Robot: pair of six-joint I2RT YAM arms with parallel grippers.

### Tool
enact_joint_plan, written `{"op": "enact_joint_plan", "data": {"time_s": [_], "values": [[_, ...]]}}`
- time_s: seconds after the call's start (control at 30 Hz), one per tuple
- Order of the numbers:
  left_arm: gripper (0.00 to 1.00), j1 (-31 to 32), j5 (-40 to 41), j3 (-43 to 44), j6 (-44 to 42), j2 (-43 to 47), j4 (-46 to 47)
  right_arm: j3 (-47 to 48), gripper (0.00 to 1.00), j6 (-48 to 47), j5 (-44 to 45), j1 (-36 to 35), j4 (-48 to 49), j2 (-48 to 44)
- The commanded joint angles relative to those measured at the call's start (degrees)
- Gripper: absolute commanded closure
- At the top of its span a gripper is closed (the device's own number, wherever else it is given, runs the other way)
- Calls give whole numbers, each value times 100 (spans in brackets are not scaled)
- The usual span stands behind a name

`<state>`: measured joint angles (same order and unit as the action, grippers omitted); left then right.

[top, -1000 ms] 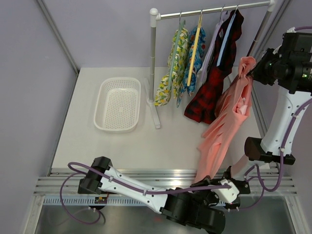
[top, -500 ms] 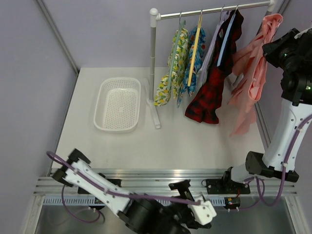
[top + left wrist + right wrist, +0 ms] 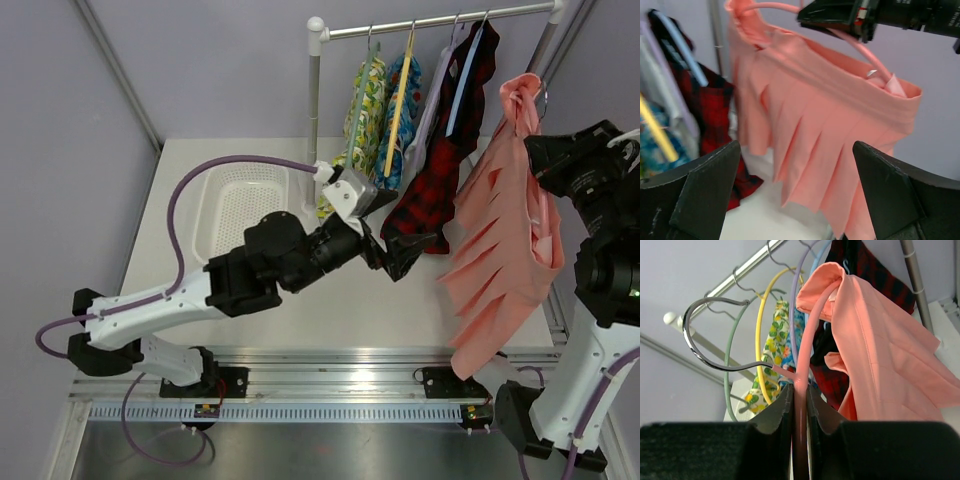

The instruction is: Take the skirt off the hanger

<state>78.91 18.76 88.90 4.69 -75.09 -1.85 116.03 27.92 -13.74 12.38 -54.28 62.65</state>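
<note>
The salmon-pink pleated skirt (image 3: 500, 250) hangs in the air at the right, fanned out, on a thin pink hanger (image 3: 812, 335) with a grey metal hook (image 3: 705, 340). My right gripper (image 3: 535, 160) is shut on the hanger's neck just below the hook (image 3: 800, 395). The skirt (image 3: 880, 350) drapes to the left of that grip. My left gripper (image 3: 408, 255) is open over the table, left of the skirt and apart from it. In the left wrist view the skirt (image 3: 830, 115) fills the space ahead of the wide-open left gripper (image 3: 797, 200), with the hanger (image 3: 860, 47) arching above the waistband.
A clothes rack rail (image 3: 430, 22) on a white post (image 3: 315, 120) carries floral garments (image 3: 365, 120), a yellow hanger (image 3: 400, 100) and a red-and-black plaid garment (image 3: 440, 170) just left of the skirt. A white basket (image 3: 240, 215) sits on the table at the left.
The left arm has swung from the near rail up over the table toward the skirt, its jaws now open. The right arm raised the hanger from beside the rail; the skirt fanned out.
</note>
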Motion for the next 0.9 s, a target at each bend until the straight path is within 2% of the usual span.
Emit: {"op": "enact_joint_plan", "data": {"time_s": [0.0,0.2,0.4,0.63,0.7,0.77,0.87], "values": [[1,-244,-1524,408,383,-409,378,-422,100,178,-436,-8,1147,-314],[1,-578,-2359,523,875,-770,816,-1002,100,354,-552,-8,1367,-736],[1,-605,-3255,574,1192,-1103,1414,-1617,100,617,-560,-8,1736,-1044],[1,-473,-4099,1119,1060,-1745,1319,-1873,100,627,-542,-8,1851,-1062],[1,-482,-3969,1365,1131,-2035,1030,-1882,100,574,-481,-8,1851,-1080],[1,-482,-3487,1866,1271,-2237,574,-1873,100,513,-446,-8,1860,-1080],[1,-482,-2784,1719,1665,-2352,842,-1856,100,443,-463,-8,1877,-1062]]}}
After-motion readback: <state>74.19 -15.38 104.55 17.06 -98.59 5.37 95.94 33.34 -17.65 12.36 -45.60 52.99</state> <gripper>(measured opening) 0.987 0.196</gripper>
